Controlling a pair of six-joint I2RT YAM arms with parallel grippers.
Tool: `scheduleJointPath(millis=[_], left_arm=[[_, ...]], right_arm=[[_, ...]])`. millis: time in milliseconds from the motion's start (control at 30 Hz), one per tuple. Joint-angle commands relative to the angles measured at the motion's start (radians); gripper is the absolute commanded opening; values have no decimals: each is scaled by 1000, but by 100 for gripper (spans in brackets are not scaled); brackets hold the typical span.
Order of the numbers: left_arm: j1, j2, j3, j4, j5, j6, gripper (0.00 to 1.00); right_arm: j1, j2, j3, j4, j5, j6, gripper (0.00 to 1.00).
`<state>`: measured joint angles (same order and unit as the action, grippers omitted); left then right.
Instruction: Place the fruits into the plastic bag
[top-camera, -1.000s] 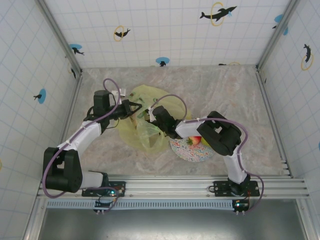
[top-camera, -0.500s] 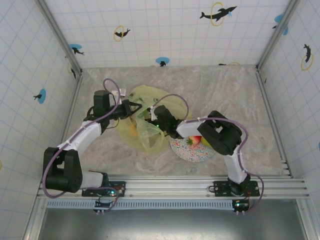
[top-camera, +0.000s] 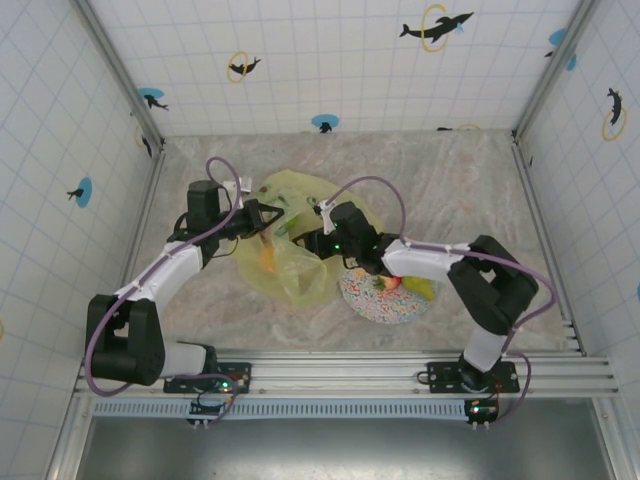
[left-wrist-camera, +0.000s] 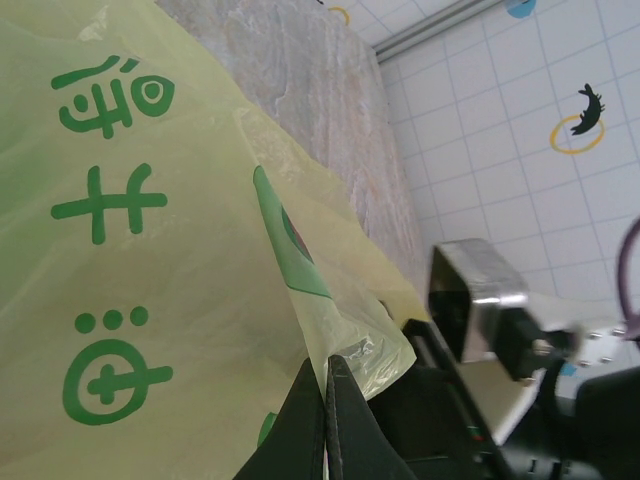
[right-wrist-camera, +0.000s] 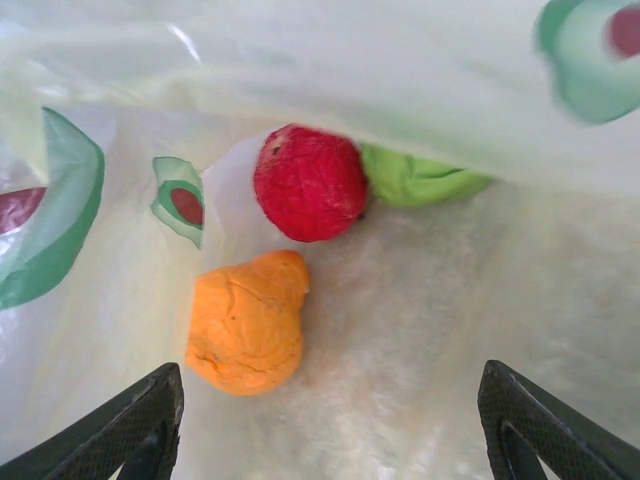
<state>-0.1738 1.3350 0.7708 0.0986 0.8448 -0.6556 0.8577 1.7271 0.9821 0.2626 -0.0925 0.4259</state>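
Observation:
The yellow-green plastic bag (top-camera: 292, 262) lies mid-table. My left gripper (top-camera: 266, 218) is shut on its upper edge; in the left wrist view the closed fingertips (left-wrist-camera: 326, 400) pinch the thin film of the bag (left-wrist-camera: 150, 250). My right gripper (top-camera: 303, 242) is at the bag's mouth, open, and holds nothing. In the right wrist view the open gripper (right-wrist-camera: 335, 430) looks into the bag, where an orange (right-wrist-camera: 245, 322), a red apple (right-wrist-camera: 308, 183) and a green fruit (right-wrist-camera: 415, 175) lie. From above the orange (top-camera: 266, 260) shows through the film.
A speckled plate (top-camera: 375, 312) sits right of the bag, under the right forearm, with a red piece (top-camera: 385, 282) and a yellow-green fruit (top-camera: 421, 289) on it. The right wrist housing (left-wrist-camera: 480, 310) is close beside my left fingers. Tiled walls enclose the table.
An orange has dropped into the bag and lies there. The right gripper opened wider and drew back slightly to the right; its elbow swung out right. The left gripper has not moved.

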Motion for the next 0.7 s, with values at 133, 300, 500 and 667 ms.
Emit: scheduleJointPath(millis=[133,300,500,667], left_arm=[[5,-11,4,-9,-5,11,0],[4,-8,3,-12,-9,14,0],[5,-6,3,-14,-10,14,0],[5,-2,6,-17,-16,15,0]], right_arm=[[1,-168,-60,-213,159,-161,79],[6,-296,-87,-296,181,-197,79],[21,-449,-113,-485,251,-229,79],[31,-554,-147,-642,321,-218,80]])
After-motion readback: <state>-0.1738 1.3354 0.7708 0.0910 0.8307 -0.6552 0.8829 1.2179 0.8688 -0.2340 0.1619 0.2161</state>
